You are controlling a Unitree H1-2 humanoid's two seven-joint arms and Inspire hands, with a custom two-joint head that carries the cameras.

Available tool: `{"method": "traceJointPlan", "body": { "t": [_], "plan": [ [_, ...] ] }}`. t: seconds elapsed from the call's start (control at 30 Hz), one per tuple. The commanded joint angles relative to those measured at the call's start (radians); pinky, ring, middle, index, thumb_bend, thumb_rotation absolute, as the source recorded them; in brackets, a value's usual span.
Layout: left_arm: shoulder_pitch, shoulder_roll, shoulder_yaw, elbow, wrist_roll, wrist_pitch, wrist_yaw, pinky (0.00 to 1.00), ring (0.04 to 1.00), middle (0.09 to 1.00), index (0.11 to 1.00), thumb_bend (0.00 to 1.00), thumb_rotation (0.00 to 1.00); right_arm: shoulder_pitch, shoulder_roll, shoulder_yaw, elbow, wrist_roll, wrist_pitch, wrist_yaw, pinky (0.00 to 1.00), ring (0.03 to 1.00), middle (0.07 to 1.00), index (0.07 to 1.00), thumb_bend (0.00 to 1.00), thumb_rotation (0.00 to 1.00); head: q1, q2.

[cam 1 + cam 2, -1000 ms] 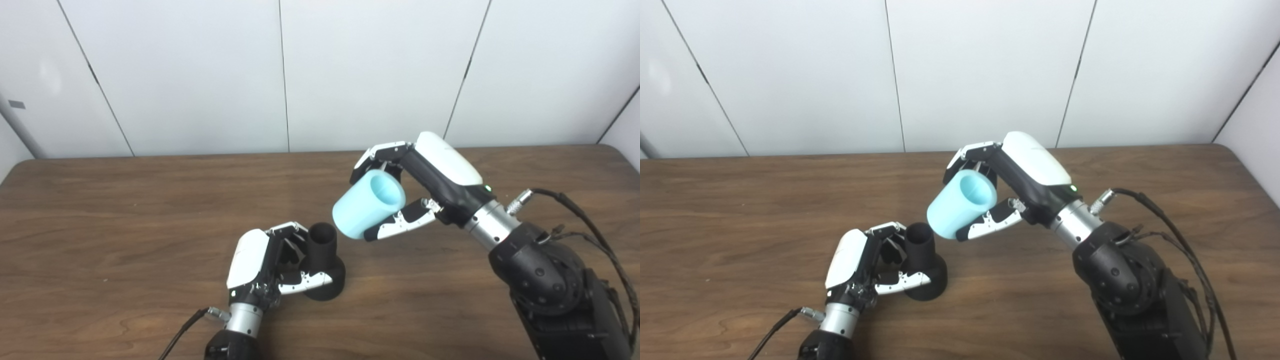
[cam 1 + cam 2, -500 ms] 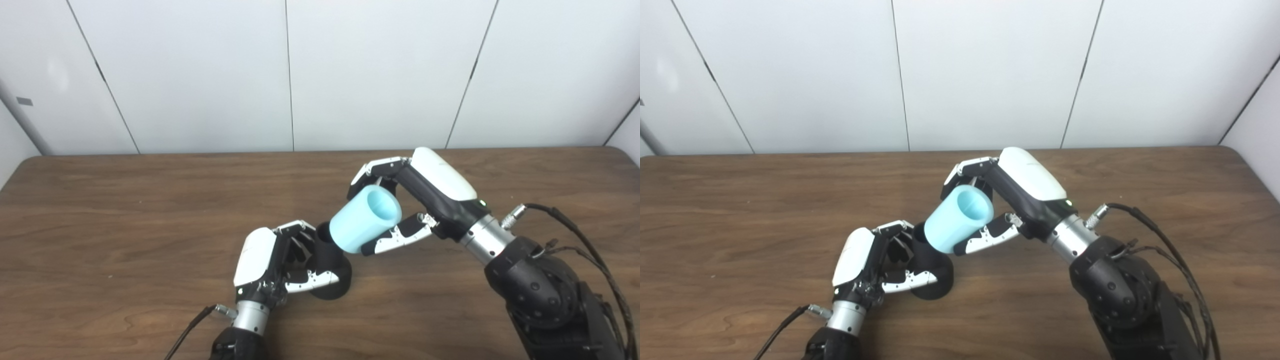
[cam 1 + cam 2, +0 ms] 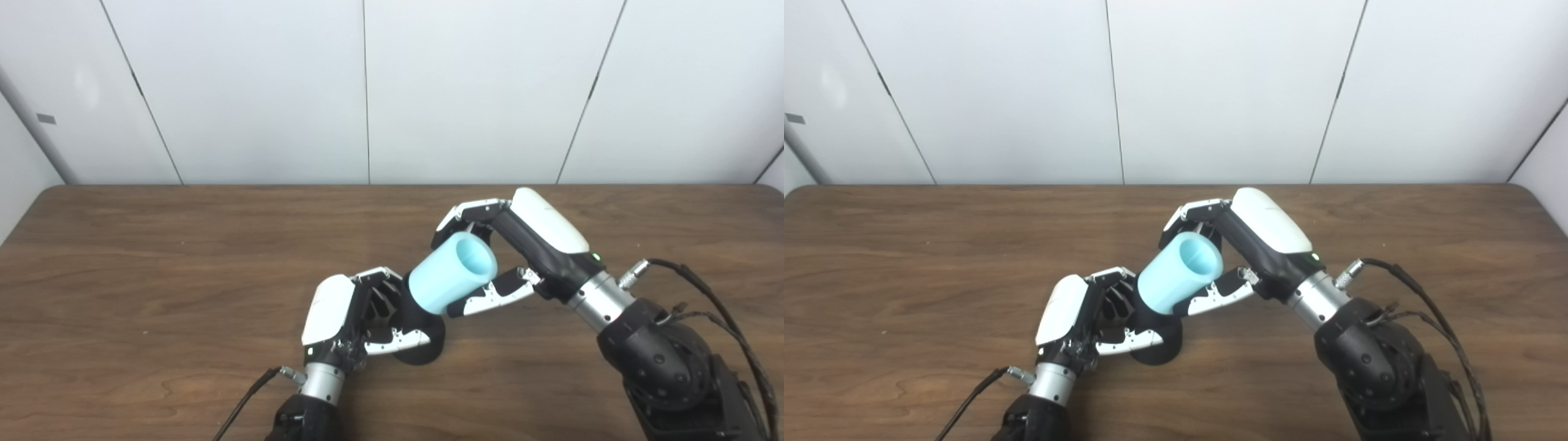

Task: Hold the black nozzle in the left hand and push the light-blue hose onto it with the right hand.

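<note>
Left hand [image 3: 343, 318] is wrapped around the black nozzle [image 3: 419, 334], fingers curled behind its neck and thumb lying across the front of its flared base. The nozzle stands upright on the wooden table [image 3: 153, 263], base flat on the wood, just right of the left palm. Most of its narrow top is hidden now behind the hose.

Right hand [image 3: 520, 245] has the light-blue hose [image 3: 452, 275] clamped, fingers [image 3: 468, 211] arched over the far side, thumb [image 3: 490, 294] pressed along the near side. The hose is tilted, its open mouth facing up and to the right of the nozzle, its lower end down against the nozzle's top. That lower end overlaps the neck; whether it has slid onto it or only touches cannot be told from either eye view.

Right forearm [image 3: 661, 361] slants away from the nozzle toward the lower right, a cable [image 3: 704, 288] looping off its wrist. Left wrist sits below and left of the nozzle, its own cable [image 3: 245, 398] trailing off toward the bottom edge. Both hands sit close together around the nozzle.
</note>
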State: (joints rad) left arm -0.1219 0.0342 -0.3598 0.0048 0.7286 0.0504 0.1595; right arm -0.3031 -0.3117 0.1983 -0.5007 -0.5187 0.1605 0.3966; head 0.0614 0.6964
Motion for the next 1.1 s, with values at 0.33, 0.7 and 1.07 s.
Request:
{"method": "traceJointPlan", "body": {
  "t": [0.33,0.7,1.07],
  "plan": [
    [0.008,0.001,-0.032,0.048,0.035,0.038,-0.017,0.33,0.384,0.429,0.525,0.50,0.00,-0.050,0.010,-0.012,-0.012,0.002,-0.050,-0.033,0.31,0.405,0.519,0.511,0.50,0.00,0.008,0.002],
    [0.010,0.002,-0.046,0.029,0.041,0.064,-0.037,0.34,0.380,0.430,0.525,0.50,0.00,-0.057,0.003,-0.011,0.020,0.009,-0.072,-0.035,0.31,0.406,0.519,0.514,0.49,0.00,0.003,0.003],
    [0.013,0.003,-0.063,0.010,0.051,0.075,-0.036,0.35,0.377,0.431,0.523,0.50,0.00,-0.072,-0.014,0.009,0.042,-0.019,-0.078,0.002,0.31,0.397,0.510,0.520,0.49,0.00,0.003,0.014]
  ]
}}
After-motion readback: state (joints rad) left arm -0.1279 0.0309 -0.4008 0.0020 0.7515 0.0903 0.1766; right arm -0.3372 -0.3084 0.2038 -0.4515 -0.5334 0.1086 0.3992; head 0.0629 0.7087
